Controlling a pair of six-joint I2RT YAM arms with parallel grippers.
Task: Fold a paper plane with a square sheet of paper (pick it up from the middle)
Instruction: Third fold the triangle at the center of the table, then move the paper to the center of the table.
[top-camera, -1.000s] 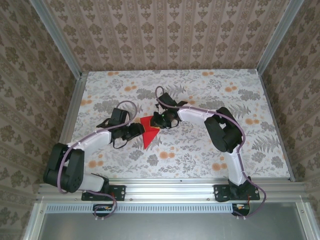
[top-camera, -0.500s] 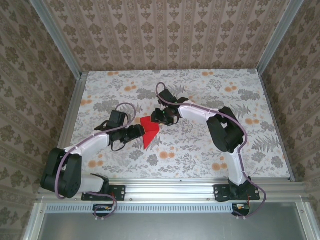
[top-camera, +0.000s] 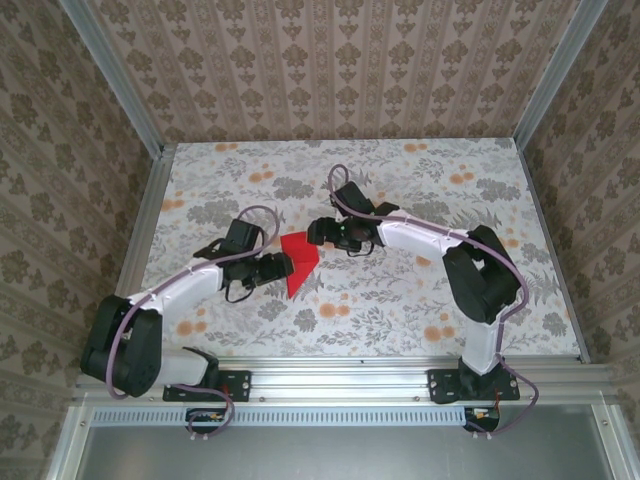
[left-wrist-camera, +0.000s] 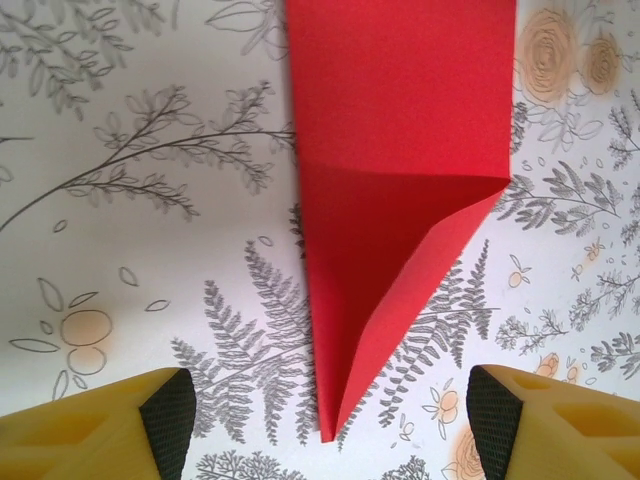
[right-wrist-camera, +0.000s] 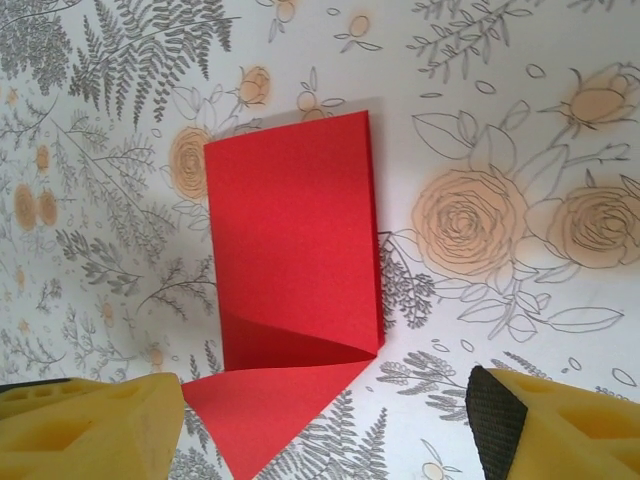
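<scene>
My left gripper (left-wrist-camera: 330, 420) and right gripper (right-wrist-camera: 328, 425) hang open and empty; the folded bright red paper sheet (left-wrist-camera: 400, 150) points its long axis and tip between the left fingers (left-wrist-camera: 170, 420).

Folded red paper (top-camera: 299, 262) lies on the floral table (top-camera: 400, 300) between left gripper (top-camera: 281, 267) and right gripper (top-camera: 316, 233)

The left arm (top-camera: 185, 288) stretches low and forward-right, while the right arm (top-camera: 430, 238) folds sharply at its elbow and reaches left. The 2 wrists nearly meet, left gripper (top-camera: 281, 267) and right gripper (top-camera: 316, 232) both angled downward, jaws spread wide.
</scene>
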